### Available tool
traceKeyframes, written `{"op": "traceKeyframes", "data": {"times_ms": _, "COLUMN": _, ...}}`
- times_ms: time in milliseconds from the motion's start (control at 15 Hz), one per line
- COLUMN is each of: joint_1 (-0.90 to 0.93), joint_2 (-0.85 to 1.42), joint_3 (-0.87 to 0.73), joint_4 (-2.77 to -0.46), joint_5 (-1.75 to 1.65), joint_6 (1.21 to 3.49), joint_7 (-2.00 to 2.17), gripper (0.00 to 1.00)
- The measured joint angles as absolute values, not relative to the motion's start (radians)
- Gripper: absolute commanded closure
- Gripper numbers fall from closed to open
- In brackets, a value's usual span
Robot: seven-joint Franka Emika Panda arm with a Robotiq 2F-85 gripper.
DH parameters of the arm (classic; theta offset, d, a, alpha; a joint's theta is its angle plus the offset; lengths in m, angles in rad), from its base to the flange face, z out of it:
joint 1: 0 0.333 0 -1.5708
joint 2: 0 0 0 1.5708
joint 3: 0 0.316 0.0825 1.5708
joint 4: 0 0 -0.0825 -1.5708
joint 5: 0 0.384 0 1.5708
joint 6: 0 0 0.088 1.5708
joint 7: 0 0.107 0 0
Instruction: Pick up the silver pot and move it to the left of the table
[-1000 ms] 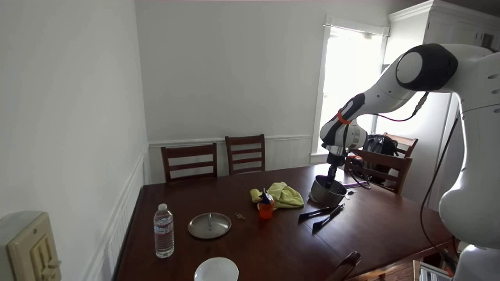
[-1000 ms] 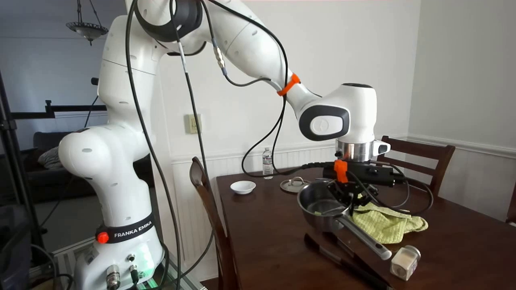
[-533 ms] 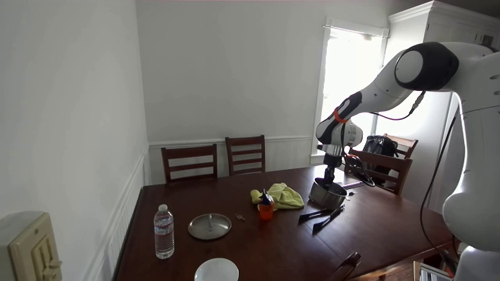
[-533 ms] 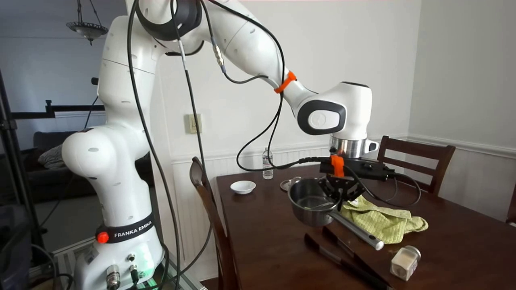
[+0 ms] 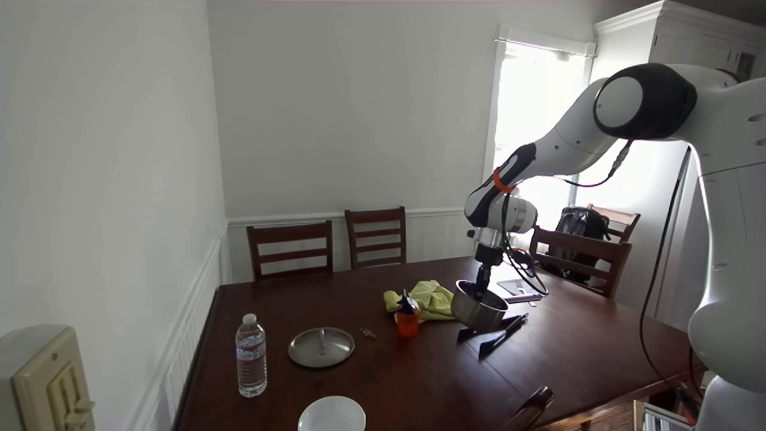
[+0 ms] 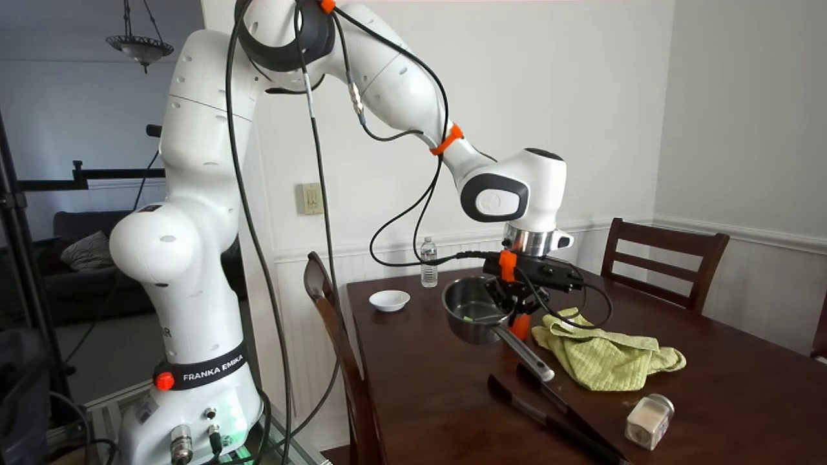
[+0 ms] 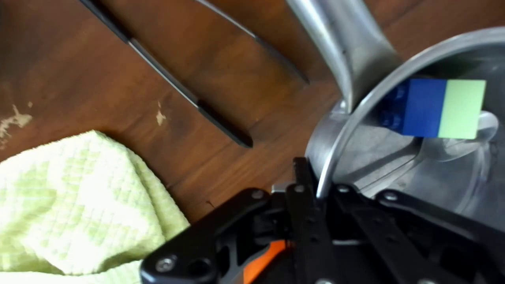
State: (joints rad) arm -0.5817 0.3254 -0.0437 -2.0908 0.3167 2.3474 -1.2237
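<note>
The silver pot (image 5: 476, 312) has grey metal walls and a long handle. It also shows in an exterior view (image 6: 470, 331) and in the wrist view (image 7: 365, 146). A spoon (image 7: 394, 173) and a blue and pale green block (image 7: 442, 108) lie inside it. My gripper (image 7: 320, 191) is shut on the pot's rim near the handle, one finger inside and one outside. In both exterior views the gripper (image 5: 480, 292) (image 6: 512, 310) points down at the rim. The pot hangs slightly tilted above the dark brown table (image 5: 413, 383), over the tongs' tips.
Black tongs (image 6: 546, 423) lie below the pot. A yellow-green cloth (image 6: 601, 358) and an orange spray bottle (image 5: 407, 324) stand beside it. Farther left are a silver lid (image 5: 308, 353), a water bottle (image 5: 251, 362) and a white bowl (image 5: 332, 416). A glass jar (image 6: 649, 423) is near the tongs.
The gripper and pot have moved left in both exterior views, away from the window side. The pot now covers part of the cloth, and a flat grey item behind it shows.
</note>
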Motion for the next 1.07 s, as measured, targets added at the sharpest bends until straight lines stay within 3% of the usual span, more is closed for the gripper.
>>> {"op": "traceKeyframes", "data": {"times_ms": 467, "joint_1": -0.316, "joint_2": 0.333, "joint_3": -0.056, "joint_4": -1.972, "joint_5": 0.200, "joint_6": 2.213, "joint_7": -0.914, "gripper": 0.95}}
{"op": "traceKeyframes", "data": {"times_ms": 1067, "joint_1": -0.300, "joint_2": 0.393, "joint_3": -0.065, "joint_4": -1.955, "joint_5": 0.195, "joint_6": 2.178, "joint_7": -0.838, "gripper": 0.99}}
